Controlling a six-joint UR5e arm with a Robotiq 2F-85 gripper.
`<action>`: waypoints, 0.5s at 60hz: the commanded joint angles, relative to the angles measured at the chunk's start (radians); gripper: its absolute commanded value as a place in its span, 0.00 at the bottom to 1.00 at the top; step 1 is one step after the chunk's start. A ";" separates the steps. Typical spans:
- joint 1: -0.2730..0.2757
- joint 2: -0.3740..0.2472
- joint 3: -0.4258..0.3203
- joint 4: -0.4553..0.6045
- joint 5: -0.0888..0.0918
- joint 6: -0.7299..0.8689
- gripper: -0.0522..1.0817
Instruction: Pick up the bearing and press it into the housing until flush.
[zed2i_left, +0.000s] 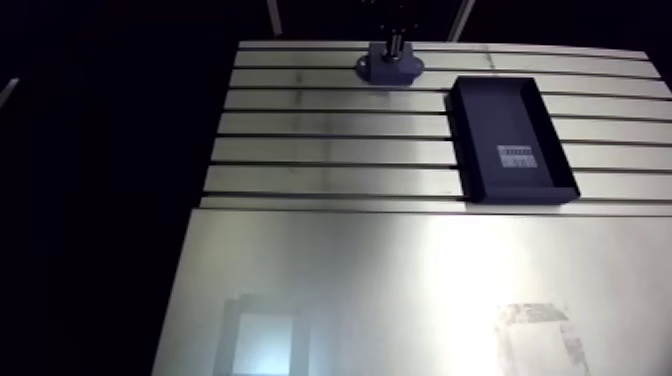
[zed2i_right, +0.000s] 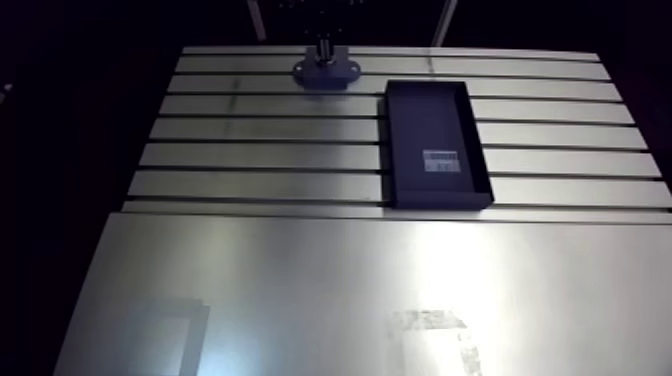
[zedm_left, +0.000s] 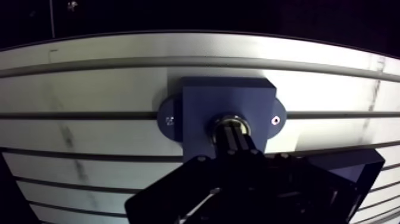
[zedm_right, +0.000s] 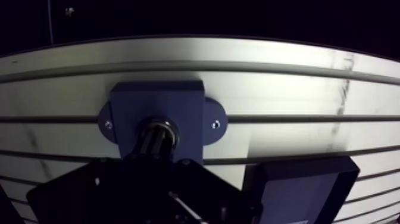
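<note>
The blue housing (zedm_left: 202, 98), a block on an oval flange, sits at the far edge of the slotted table (zed2i_left: 320, 150). A metal bearing (zedm_left: 221, 121) shows as a shiny ring in the housing's bore. My gripper (zedm_left: 234, 128) stands straight over the bore with its fingers together, their tips against the bearing. How deep the bearing sits is hidden by the fingers. In the arm view the gripper (zed2i_left: 392, 48) comes down onto the housing (zed2i_left: 390, 70) at the back of the table.
A dark rectangular tray (zed2i_left: 510, 190) with a small label inside lies on the slots to the right of the housing; its corner (zedm_right: 303, 179) is beside the gripper. A smooth metal plate (zed2i_left: 400, 280) covers the table's near half.
</note>
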 joint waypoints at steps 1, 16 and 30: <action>0.000 0.000 0.003 -0.001 0.000 -0.003 1.00; 0.000 0.000 0.006 -0.015 0.000 -0.006 1.00; 0.000 0.000 0.006 -0.015 0.000 -0.006 1.00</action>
